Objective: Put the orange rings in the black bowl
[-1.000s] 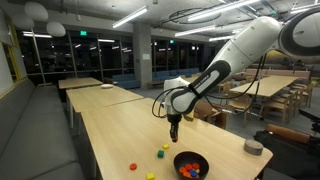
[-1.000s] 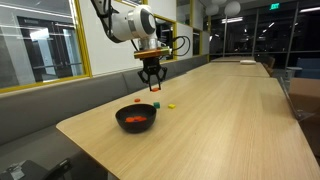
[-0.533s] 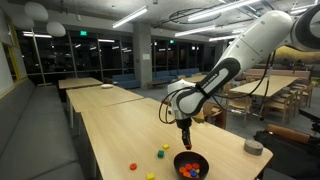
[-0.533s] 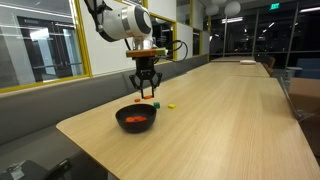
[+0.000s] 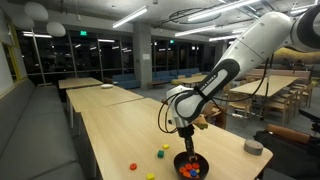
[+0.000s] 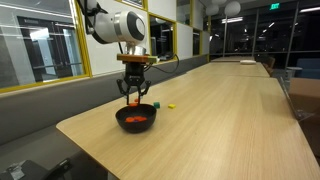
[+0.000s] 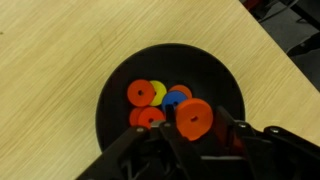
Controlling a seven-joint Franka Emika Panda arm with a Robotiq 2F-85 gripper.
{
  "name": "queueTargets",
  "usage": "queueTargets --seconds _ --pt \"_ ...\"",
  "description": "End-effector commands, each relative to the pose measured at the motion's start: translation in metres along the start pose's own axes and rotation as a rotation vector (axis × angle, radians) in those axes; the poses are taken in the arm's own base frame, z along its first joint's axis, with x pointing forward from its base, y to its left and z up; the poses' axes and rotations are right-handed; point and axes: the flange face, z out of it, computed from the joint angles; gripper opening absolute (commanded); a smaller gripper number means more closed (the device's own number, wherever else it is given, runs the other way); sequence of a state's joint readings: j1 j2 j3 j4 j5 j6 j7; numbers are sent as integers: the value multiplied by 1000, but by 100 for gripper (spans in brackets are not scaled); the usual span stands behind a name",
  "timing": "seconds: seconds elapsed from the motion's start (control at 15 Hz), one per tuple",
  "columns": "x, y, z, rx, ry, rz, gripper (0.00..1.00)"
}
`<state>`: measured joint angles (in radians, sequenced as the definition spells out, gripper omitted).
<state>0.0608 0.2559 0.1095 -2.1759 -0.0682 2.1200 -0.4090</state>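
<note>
Big open office space at night, dark windows, with a long wooden surface [image 5: 110, 130] running away from the camera. The black bowl [image 5: 190, 166] sits near the close end of it.

The hand [image 5: 187, 144] hangs straight above the bowl in both exterior views, fingers pointing down and close over the rim.

The wrist view is the clearest. The hand [image 7: 192, 128] is pinching one orange ring [image 7: 194, 115] between its dark fingers [image 7: 238, 140], right over the inside of the bowl [image 7: 108, 105]. The ring looks lifted clear of the pile rather than resting on it, but I can't say for sure from this angle.

In the bowl there are more orange rings [image 7: 139, 93], plus a yellow piece [image 7: 157, 91] and a blue piece [image 7: 175, 100], all bunched around the middle.

A few pieces lie loose on the wood to the left of the bowl in an exterior view:
- a red-orange piece [image 5: 132, 167]
- a green piece [image 5: 160, 154]
- two yellow pieces [image 5: 166, 148]

A small grey container [image 5: 253, 147] sits off to the right, well apart from the bowl.
</note>
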Motion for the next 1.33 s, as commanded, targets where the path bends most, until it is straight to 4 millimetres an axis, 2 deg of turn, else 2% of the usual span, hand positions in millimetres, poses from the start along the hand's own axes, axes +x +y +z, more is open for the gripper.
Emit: queueTargets --seconds 0.0,0.07,0.27,0.33,0.6,0.87,1.07,1.27 --pt "5 -8 3 56 5 -34 68" --pt "7 -8 4 58 9 -34 73" --pt "19 -8 5 46 47 -14 97" --pt "23 -7 4 42 59 -14 100" --pt "41 -7 -16 3 132 -27 100" --pt "65 -18 -35 3 225 -57 100" --pt "92 -31 -38 34 327 -63 100" --pt "116 -43 -33 49 389 -71 100"
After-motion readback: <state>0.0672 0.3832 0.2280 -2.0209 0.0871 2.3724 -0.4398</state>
